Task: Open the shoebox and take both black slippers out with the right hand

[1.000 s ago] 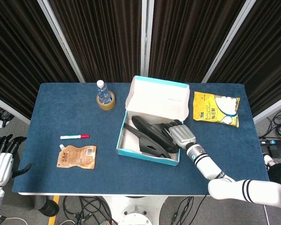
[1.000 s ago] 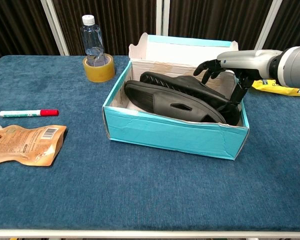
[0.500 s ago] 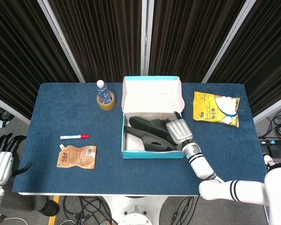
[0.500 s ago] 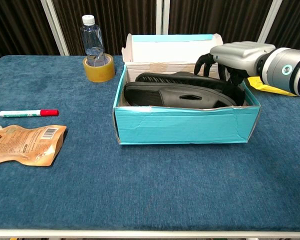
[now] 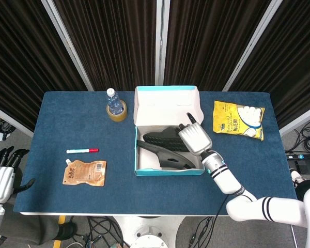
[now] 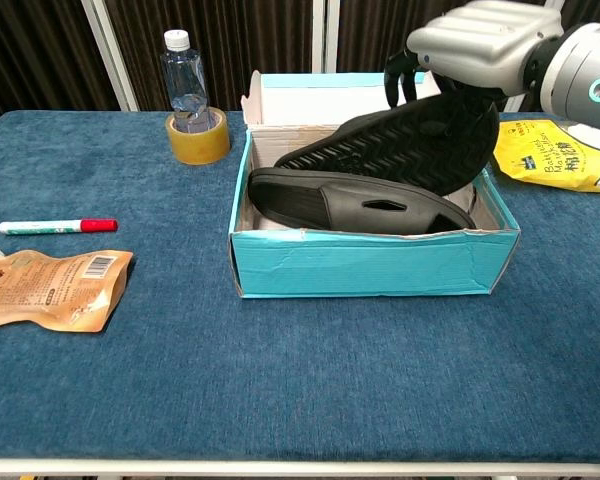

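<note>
My left hand [image 5: 0, 178] hangs spread at 8 o'clock, off the table. The shoebox [image 6: 370, 262] sits centre, lid up, one black slipper [image 6: 355, 204] flat inside. At 2 o'clock my right hand [image 6: 480, 45] grips the raised slipper [image 6: 410, 145], sole showing.

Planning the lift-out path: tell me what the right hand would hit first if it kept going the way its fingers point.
Probably the shoebox's raised lid: the right hand, holding the upper slipper, points toward the table's far edge. Depth is uncertain.
</note>
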You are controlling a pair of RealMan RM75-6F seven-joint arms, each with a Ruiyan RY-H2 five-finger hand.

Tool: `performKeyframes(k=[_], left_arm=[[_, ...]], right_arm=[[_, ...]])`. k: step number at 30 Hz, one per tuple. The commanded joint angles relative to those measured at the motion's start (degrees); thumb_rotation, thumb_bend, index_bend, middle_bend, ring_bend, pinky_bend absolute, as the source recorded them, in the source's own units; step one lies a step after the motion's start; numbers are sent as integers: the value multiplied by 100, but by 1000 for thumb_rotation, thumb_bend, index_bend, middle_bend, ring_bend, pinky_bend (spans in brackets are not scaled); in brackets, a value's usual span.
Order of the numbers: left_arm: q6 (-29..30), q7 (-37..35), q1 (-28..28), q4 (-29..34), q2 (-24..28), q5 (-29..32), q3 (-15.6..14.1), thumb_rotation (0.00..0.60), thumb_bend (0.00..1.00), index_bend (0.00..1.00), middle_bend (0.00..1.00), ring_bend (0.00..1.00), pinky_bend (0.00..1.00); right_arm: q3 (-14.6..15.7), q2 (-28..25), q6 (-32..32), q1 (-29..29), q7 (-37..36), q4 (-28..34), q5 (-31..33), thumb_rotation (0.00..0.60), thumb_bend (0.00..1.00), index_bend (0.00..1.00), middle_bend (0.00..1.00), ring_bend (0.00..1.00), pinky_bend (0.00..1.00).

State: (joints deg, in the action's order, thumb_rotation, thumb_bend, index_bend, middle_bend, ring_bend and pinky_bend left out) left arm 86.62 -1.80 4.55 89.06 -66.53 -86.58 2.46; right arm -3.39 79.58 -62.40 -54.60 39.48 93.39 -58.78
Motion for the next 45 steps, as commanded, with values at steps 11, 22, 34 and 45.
performKeyframes(k=[11, 22, 34, 45], left_arm=[[18, -58, 23, -105, -47, -22, 27, 600, 164, 163, 171, 69, 72], [58, 33, 63, -38, -5, -95, 52, 600, 164, 163, 171, 69, 72], [76, 170, 22, 99, -16, -80, 5, 600, 162, 163, 171, 69, 72], [80, 174, -60, 121, -24, -2, -42, 600, 162, 163, 171, 69, 72]], right_arm=[[-141, -855, -1150, 658, -585, 484, -1517, 600, 1000, 660, 542, 597, 124], [-261, -1764, -2169, 1715, -1665, 489, -1973, 600, 999, 660, 542, 597, 124], [-273, -1337, -1243, 1703, -2383, -1094, -2052, 600, 1000, 660, 543, 597, 100], [120, 47, -1289, 1513, -2972, -3220, -3203, 600, 997, 647, 540, 593, 97]])
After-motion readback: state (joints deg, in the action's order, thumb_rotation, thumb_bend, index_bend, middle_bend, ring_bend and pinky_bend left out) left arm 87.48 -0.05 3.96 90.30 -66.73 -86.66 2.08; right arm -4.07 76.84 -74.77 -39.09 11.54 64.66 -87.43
